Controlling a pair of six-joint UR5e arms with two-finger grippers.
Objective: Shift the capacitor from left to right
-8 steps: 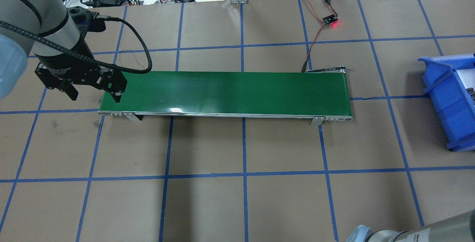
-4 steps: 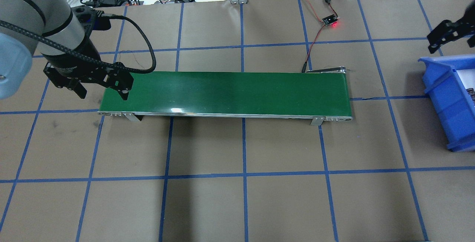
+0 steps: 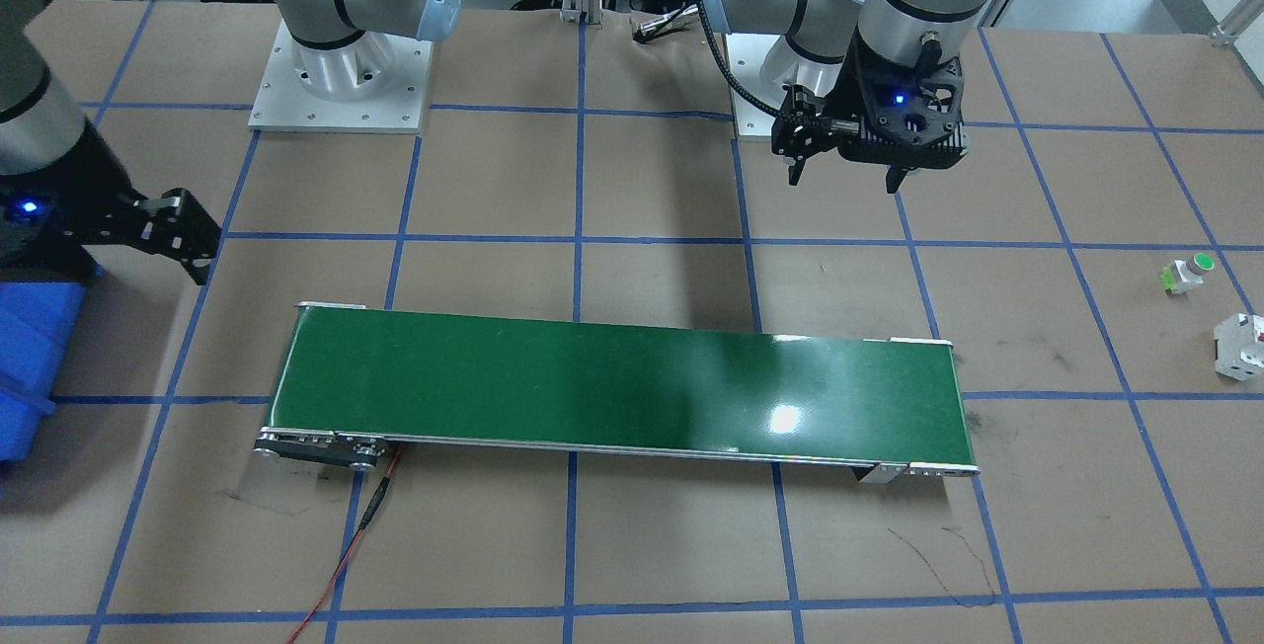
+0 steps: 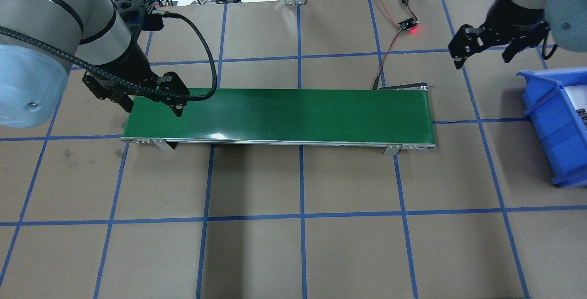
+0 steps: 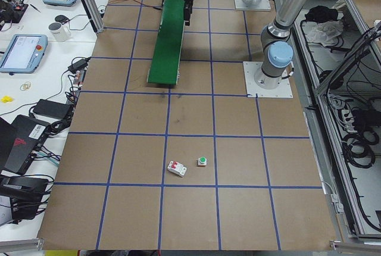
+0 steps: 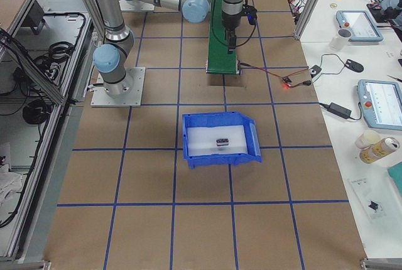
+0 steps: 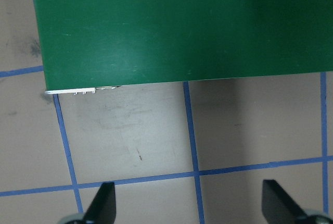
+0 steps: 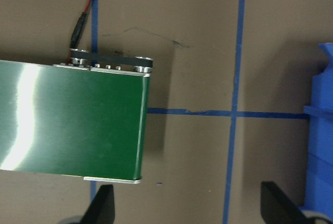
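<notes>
The capacitor (image 6: 222, 141), small and dark with a pale striped face, lies inside the blue bin (image 6: 186, 138) on the right; it shows at the overhead view's right edge (image 4: 583, 118). My left gripper (image 4: 151, 105) is open and empty above the left end of the green conveyor belt (image 4: 284, 113); it also shows in the front view (image 3: 844, 175) and the left wrist view (image 7: 190, 208). My right gripper (image 4: 483, 59) is open and empty, hovering beyond the belt's right end, left of the bin (image 4: 536, 102); its wrist view (image 8: 190, 208) looks down on the belt end.
A white button with green cap (image 3: 1188, 269) and a white breaker with red mark (image 3: 1239, 346) sit on the table far on the robot's left. A sensor board with a red light (image 4: 409, 26) and its wires lie behind the belt's right end.
My left gripper has moved right, from beside the belt's left end to over it. My right arm has swung in at the far right and moved left past the bin.
</notes>
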